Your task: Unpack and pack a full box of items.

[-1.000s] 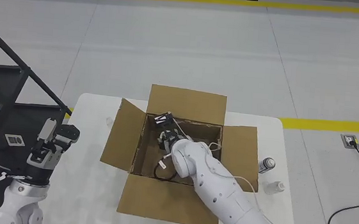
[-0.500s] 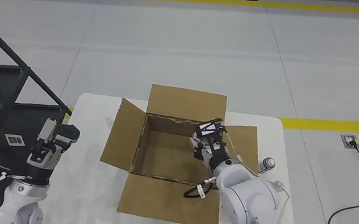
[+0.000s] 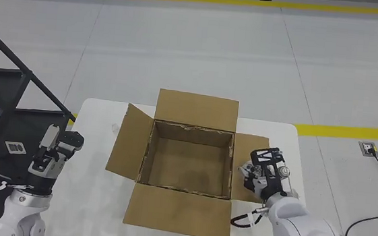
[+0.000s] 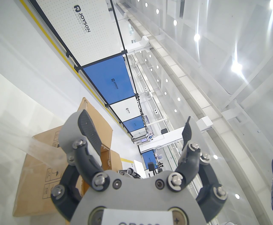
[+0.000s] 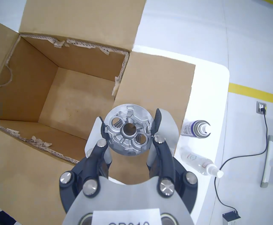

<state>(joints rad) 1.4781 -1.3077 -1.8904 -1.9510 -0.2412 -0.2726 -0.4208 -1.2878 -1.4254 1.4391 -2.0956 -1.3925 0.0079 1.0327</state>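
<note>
Right arm: right fingers (image 5: 159,121) clenched on a round cast metal disc (image 5: 129,132), one finger on each side of its rim, holed face toward the wrist camera. Beyond the fingertips lies the side flap of the open cardboard box (image 5: 157,81). The box's cavity sits off one side of the fingers. On the other side, past the flap edge, a spray can (image 5: 196,129) and a clear spray bottle (image 5: 198,163) rest on the white counter (image 5: 206,95).

Left arm: left fingers (image 4: 87,127) spread wide, nothing between them, aimed upward, with the box beyond one finger.
</note>
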